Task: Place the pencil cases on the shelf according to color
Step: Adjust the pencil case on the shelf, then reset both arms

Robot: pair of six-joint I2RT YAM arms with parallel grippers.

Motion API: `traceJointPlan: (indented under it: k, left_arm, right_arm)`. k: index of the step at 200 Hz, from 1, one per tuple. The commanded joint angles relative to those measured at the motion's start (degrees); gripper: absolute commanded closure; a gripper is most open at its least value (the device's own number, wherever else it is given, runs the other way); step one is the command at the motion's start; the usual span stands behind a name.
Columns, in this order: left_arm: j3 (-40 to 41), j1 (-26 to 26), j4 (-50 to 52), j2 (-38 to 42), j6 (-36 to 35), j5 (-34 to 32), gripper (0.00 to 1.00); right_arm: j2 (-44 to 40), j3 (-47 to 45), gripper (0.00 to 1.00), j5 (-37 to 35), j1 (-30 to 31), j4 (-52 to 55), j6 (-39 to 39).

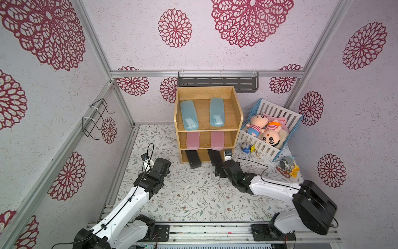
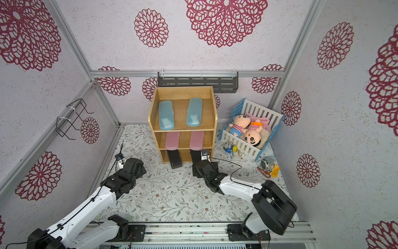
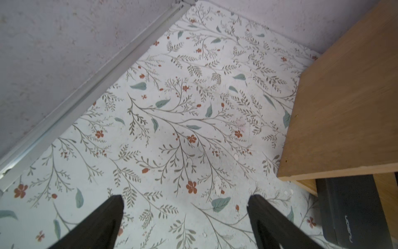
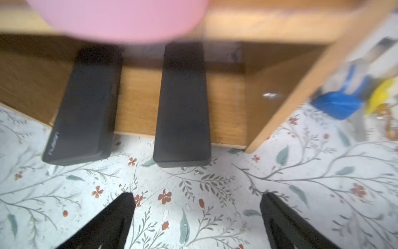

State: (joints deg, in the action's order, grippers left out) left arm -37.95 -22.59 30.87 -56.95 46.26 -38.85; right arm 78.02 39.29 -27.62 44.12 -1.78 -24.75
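The light wood shelf (image 1: 177,112) stands at the back of the table. Two translucent blue pencil cases (image 1: 189,115) (image 1: 217,112) lie on its top tier. Two pink ones (image 1: 193,141) (image 1: 217,140) rest on the middle tier. Two black ones (image 4: 83,107) (image 4: 183,107) sit on the bottom tier, their near ends sticking out onto the table. My right gripper (image 4: 198,199) is open and empty, just in front of the right black case and apart from it. My left gripper (image 3: 186,200) is open and empty over bare table, left of the shelf (image 3: 344,97).
A white slatted crate (image 1: 277,112) with plush dolls stands right of the shelf, with small toys (image 1: 247,148) (image 1: 288,168) on the table near it. A dark grey rack (image 1: 217,83) hangs on the back wall and a wire holder (image 1: 97,118) on the left wall.
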Motion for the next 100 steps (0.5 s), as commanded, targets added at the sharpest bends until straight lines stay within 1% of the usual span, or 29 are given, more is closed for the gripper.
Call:
traceJointPlan:
  k: [1, 7, 12, 24, 37, 51, 72, 88, 100]
  left_arm:
    - [0.49, 0.39, -8.84, 0.75, -9.31, -7.16, 0.03]
    - [0.64, 0.38, -11.08, 0.36, -12.88, -8.64, 0.03]
    - [0.83, 0.39, -13.4, -0.16, -15.4, -10.02, 0.03]
    - [2.13, 0.87, -19.72, -1.63, -21.01, -14.32, 0.03]
    - [3.97, 2.76, -27.79, -3.4, -27.02, -15.8, 0.03]
    - [6.8, 7.09, -36.52, -5.33, -30.66, -14.68, 0.03]
    - [10.38, 14.22, -48.1, -10.31, -31.45, -12.38, 0.03]
    - [14.87, 17.86, -65.75, -15.71, -33.9, -8.81, 0.03]
    - [16.52, 19.71, -76.47, -21.3, -35.97, -5.6, 0.03]
  right_arm:
    - [-9.25, -3.61, 0.01, -9.77, -0.76, 2.37, -1.61]
    - [-11.47, -5.06, 0.01, -11.4, -1.79, 1.15, -0.9]
    - [-12.95, -6.19, 0.01, -11.45, -3.12, -0.25, 0.55]
    - [-15.02, -8.6, 0.01, -7.56, -7.69, -4.95, 6.05]
    - [-14.91, -10.3, 0.01, -6.63, -12.73, -10.35, 11.33]
    - [-12.96, -11.02, 0.01, -8.77, -17.07, -15.97, 16.06]
    - [-8.3, -11.66, 0.01, -8.98, -24.65, -25.49, 21.83]
    - [-3.76, -12.4, 0.01, -8.18, -30.5, -33.13, 22.2]
    - [-0.83, -14.51, 0.01, -6.59, -33.39, -41.87, 22.58]
